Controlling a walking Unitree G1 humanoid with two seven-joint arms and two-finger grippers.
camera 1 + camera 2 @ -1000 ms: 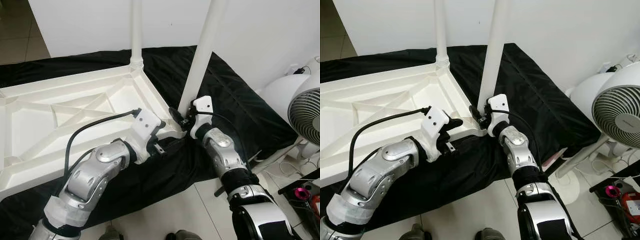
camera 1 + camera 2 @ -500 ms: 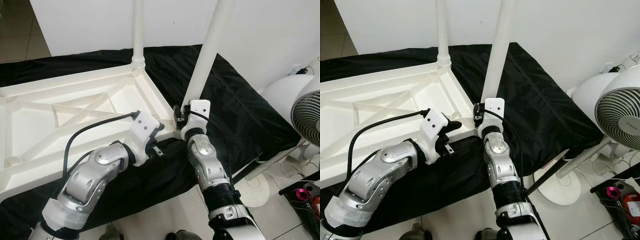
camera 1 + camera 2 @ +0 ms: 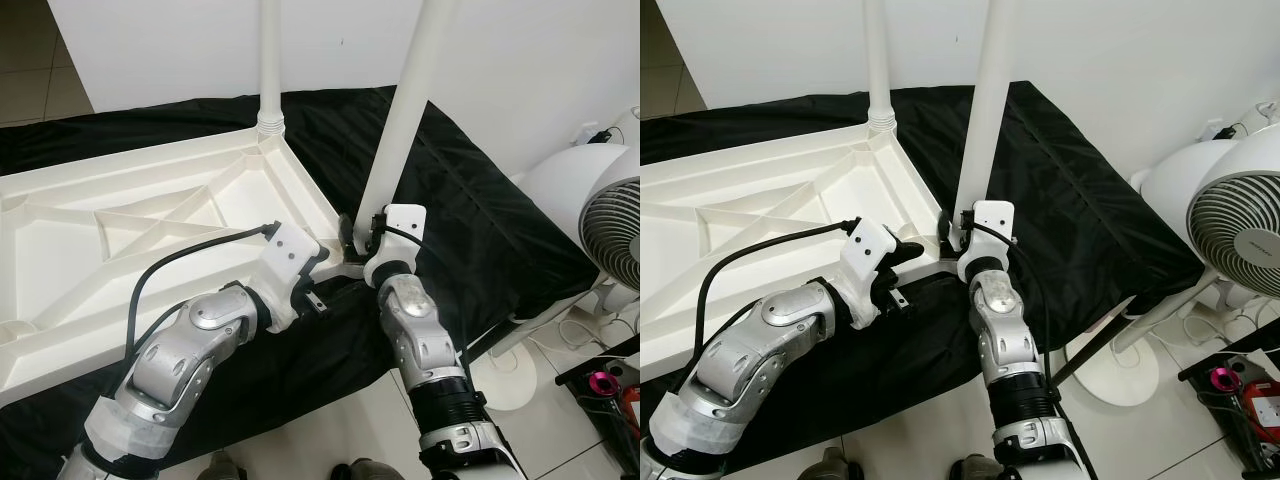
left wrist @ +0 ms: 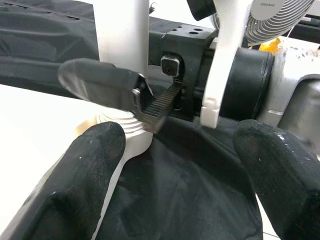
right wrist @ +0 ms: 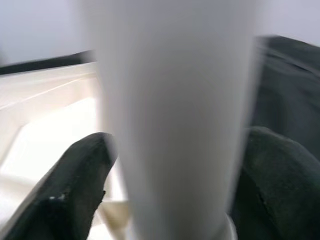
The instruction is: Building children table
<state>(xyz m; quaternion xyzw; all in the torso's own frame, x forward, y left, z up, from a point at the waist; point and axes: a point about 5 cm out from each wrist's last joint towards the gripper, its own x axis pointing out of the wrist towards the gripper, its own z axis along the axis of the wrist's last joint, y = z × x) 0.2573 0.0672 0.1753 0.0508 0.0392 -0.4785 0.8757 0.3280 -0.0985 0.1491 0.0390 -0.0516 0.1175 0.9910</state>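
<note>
Fingers around smooth round white leg | right hand open | left hand spread, empty

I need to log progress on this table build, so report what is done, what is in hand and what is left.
Done: the far leg stands upright in its corner of the upturned tabletop.
In hand: the right gripper is open around the near leg at its base, at the near corner socket; the left gripper is open beside that corner.
Left: whether this leg is fully seated cannot be told; the tabletop's other corners are out of frame.
</note>
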